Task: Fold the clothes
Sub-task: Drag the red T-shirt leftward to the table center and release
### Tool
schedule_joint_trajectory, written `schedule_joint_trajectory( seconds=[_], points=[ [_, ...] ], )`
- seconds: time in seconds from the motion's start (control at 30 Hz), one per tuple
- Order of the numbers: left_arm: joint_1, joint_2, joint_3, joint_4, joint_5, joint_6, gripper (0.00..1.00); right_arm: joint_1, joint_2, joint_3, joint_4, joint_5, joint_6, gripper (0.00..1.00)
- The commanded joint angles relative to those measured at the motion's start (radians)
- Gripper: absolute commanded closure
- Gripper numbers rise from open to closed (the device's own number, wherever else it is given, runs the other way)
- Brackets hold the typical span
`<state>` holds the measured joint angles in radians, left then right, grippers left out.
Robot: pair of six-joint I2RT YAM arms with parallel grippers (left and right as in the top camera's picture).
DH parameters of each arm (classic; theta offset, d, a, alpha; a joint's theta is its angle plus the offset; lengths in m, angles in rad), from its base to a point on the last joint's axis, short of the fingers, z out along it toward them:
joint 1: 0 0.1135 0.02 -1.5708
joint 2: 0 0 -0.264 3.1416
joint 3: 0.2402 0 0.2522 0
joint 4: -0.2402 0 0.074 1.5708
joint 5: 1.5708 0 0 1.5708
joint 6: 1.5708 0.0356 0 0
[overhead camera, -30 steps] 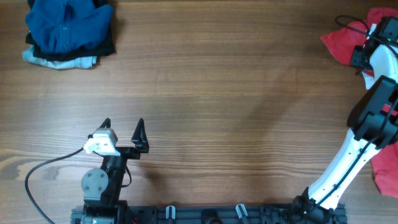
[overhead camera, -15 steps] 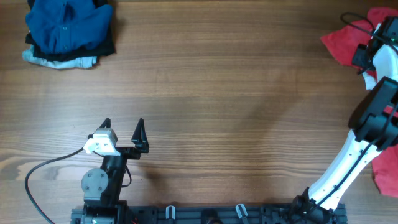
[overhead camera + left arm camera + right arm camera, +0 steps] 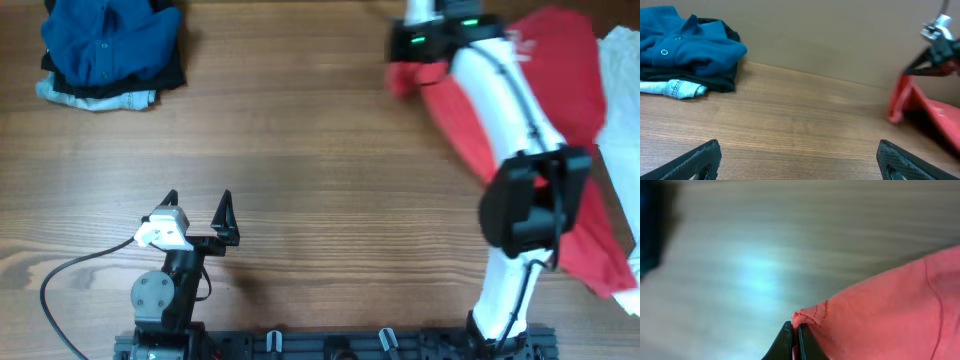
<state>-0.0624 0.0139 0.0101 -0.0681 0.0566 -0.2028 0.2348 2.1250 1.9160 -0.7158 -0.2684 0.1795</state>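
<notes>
**A:** What is to be feared in the overhead view?

**B:** The red T-shirt (image 3: 575, 90) is seen stretched in a long band across the right part of the table (image 3: 320, 150). One corner is raised at the right gripper (image 3: 405, 62) near the far edge, and much of the cloth is hidden by the arm. A white cloth (image 3: 622, 60) lies against the shirt's right side and could be dragged along if the shirt is pulled leftward. The left gripper (image 3: 197, 200) is parked by the base with its jaws wide apart and nothing between them. With one corner held alone, the shirt may be bunched or twisted rather than spread.

**A:** And the left wrist view?

**B:** Its own fingers (image 3: 700, 159) are seen spread and empty. The shirt's edge is hung from the other gripper at the right, clear of the wood. A blue pile (image 3: 685, 50) is kept well apart at the far left, so no snag is expected there (unless the shirt is carried right across).

**A:** The right wrist view?

**B:** The fingertips (image 3: 786, 341) are pressed together on a stitched hem corner. Very little cloth is pinched. A slip is judged the likeliest failure, brought on by the weight of the trailing shirt or a sharp tug.
</notes>
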Motion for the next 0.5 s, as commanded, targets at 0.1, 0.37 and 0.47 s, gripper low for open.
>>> schedule_joint_trajectory(
  seconds=[0.1,0.37,0.47],
  points=[
    [0.008,-0.007,-0.005,-0.005,-0.006,0.016,0.00,0.377,-0.016,0.013,0.041,-0.068,0.066,0.91],
    [0.008,-0.007,-0.005,-0.005,-0.006,0.016,0.00,0.394,-0.153,0.063,-0.080,0.121,0.057,0.21],
    [0.008,-0.007,-0.005,-0.005,-0.006,0.016,0.00,0.256,-0.372,0.063,-0.245,0.121,0.083,0.00]
  ],
)
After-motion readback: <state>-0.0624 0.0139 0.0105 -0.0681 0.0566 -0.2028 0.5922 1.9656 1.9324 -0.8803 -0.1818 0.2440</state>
